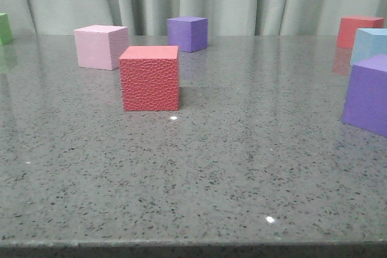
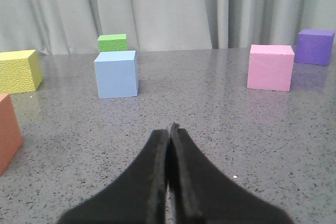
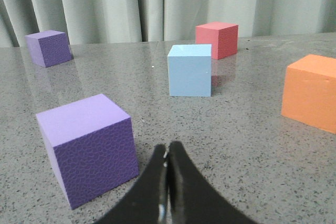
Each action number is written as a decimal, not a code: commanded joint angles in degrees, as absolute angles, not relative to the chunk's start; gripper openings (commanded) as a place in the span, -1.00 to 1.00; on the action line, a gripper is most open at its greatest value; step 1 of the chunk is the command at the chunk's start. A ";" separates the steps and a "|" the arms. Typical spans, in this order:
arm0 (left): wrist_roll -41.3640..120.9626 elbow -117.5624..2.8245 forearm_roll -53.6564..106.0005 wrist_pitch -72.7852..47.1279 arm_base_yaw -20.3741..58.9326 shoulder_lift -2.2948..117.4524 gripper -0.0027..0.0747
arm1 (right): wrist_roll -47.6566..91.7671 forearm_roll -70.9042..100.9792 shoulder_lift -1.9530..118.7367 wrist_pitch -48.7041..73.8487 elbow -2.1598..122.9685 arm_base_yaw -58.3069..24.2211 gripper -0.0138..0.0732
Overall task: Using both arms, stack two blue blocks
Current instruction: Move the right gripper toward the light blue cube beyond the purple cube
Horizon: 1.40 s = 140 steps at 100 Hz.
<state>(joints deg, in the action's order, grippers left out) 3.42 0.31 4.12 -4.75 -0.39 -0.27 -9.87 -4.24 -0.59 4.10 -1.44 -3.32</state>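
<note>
One pale blue block stands on the table ahead of my left gripper, a little to its left; that gripper is shut and empty, well short of the block. The other pale blue block stands ahead of my right gripper, which is also shut and empty. In the front view only a part of a pale blue block shows at the right edge, behind a purple cube. Neither gripper shows in the front view.
A red textured cube, a pink cube and a purple cube stand mid-table. A textured purple cube sits close beside my right gripper, with an orange cube and a red cube around. Yellow, green and orange cubes stand near my left gripper.
</note>
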 commanded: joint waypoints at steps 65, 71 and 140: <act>3.09 -11.65 6.79 -5.98 -0.68 3.34 -0.98 | -10.64 1.45 2.53 7.47 6.98 -3.00 -0.92; 3.03 -14.57 6.79 -7.17 -0.68 5.57 -0.98 | -10.64 1.45 4.65 10.60 9.69 -3.00 -0.92; 3.03 -34.20 6.79 -9.84 -0.68 30.64 -0.02 | -10.53 -2.76 34.62 26.51 38.71 -3.00 -0.02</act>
